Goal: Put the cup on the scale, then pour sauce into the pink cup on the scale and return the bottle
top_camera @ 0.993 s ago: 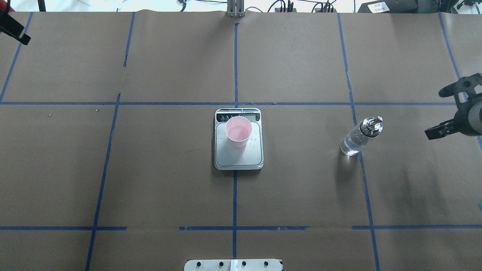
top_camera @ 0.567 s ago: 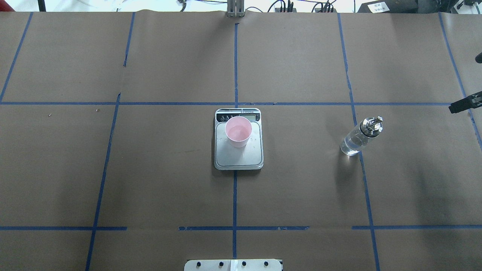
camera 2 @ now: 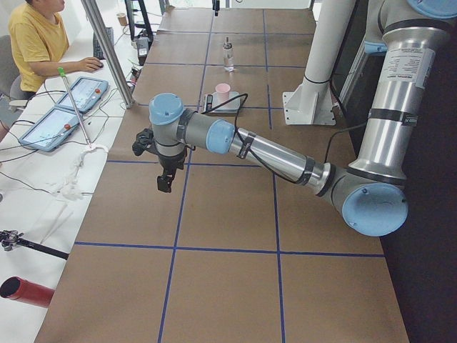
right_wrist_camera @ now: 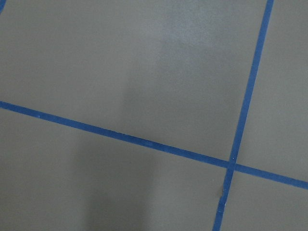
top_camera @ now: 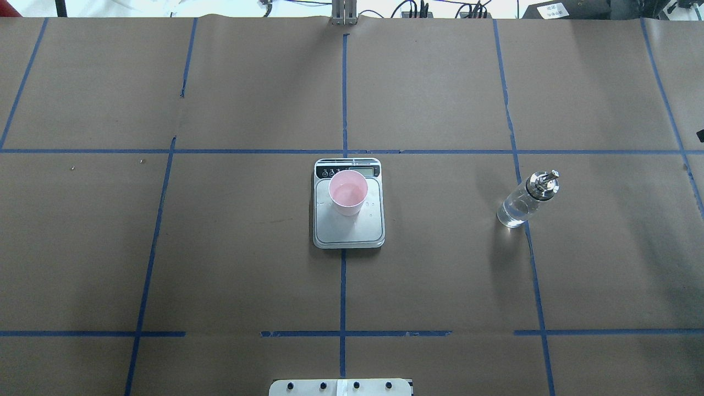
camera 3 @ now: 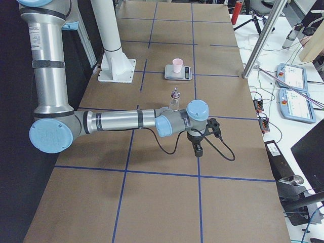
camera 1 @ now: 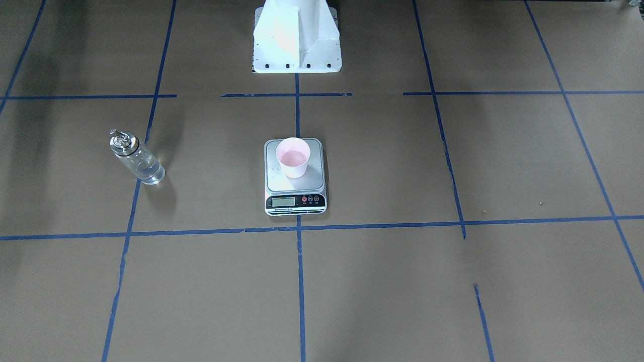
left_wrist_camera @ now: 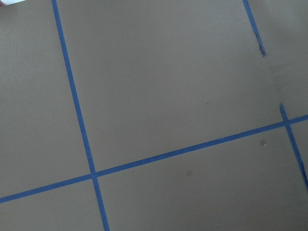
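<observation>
A small pale pink tapered paper cup (top_camera: 348, 192) stands upright on the silver steel platform of a flat rectangular kitchen scale (top_camera: 349, 232) at the middle of a table covered in brown paper (top_camera: 220, 247) and gridded with blue tape (top_camera: 343, 88). The cup sits toward the end of the platform nearest the scale's black display strip.

Well apart from the scale, on the robot's right half of the table, a small clear glass bottle with a silver metal cap and thin spout (top_camera: 522, 201) stands upright on a tape line. Clear, colourless sauce (top_camera: 511, 214) fills its lower part.

Neither arm touches anything. The right gripper (camera 3: 198, 149) hangs above bare paper near the bottle, on the side away from the scale. The left gripper (camera 2: 165, 182) hangs above bare paper toward the table's opposite end, well apart from cup and scale. Each gripper shows clearly only in a side view, so whether its fingers are spread or closed cannot be told. Both wrist cameras see only paper and tape.

A person in a yellow shirt (camera 2: 36, 39) sits at a side desk.
</observation>
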{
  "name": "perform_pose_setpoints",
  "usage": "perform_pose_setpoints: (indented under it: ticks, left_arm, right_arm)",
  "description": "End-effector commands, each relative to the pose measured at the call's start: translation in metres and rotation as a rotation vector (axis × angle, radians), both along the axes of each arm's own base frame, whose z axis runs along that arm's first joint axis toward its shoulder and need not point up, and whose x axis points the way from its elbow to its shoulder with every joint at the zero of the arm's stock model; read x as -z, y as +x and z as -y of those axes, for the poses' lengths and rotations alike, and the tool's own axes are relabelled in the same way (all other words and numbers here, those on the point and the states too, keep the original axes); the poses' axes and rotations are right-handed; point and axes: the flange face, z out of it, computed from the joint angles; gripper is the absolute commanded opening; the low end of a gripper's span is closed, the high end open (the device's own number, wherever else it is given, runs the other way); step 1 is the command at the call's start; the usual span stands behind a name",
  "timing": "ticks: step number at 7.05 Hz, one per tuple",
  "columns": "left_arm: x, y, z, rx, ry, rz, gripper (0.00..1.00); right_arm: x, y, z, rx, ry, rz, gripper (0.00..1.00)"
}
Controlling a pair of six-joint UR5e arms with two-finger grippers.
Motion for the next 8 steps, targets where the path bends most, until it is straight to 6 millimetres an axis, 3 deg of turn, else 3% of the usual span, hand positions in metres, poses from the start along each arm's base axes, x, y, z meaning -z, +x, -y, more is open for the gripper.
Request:
perform_pose_setpoints:
  ticks: [1,2,4,6,7,8]
  left_arm:
    - [-0.001,-0.001,-0.003,-0.005,0.012,0.006,1.0]
    - [-0.018,-0.001,-0.009,-0.005,-0.013,0.025,1.0]
    - [-0.062,0.0,0.001,-0.01,-0.101,0.029,1.0]
    - [-0.071,-0.008,-0.002,0.01,-0.195,0.033,1.0]
    - [-0.098,-0.009,-0.003,0.006,-0.268,0.004,1.0]
    - [-0.107,-0.013,-0.005,0.012,-0.299,-0.043,1.0]
  right_arm:
    - [0.002,0.007,0.009,0.003,-0.037,0.003,1.0]
    - [-0.001,0.011,0.009,-0.004,-0.041,0.003,1.0]
    - [-0.006,0.017,0.008,-0.015,-0.054,0.003,1.0]
    - [0.003,0.02,0.012,-0.021,-0.073,-0.001,1.0]
    - [0.004,0.032,0.012,-0.043,-0.079,0.001,1.0]
    - [0.001,0.036,0.012,-0.049,-0.083,-0.001,1.0]
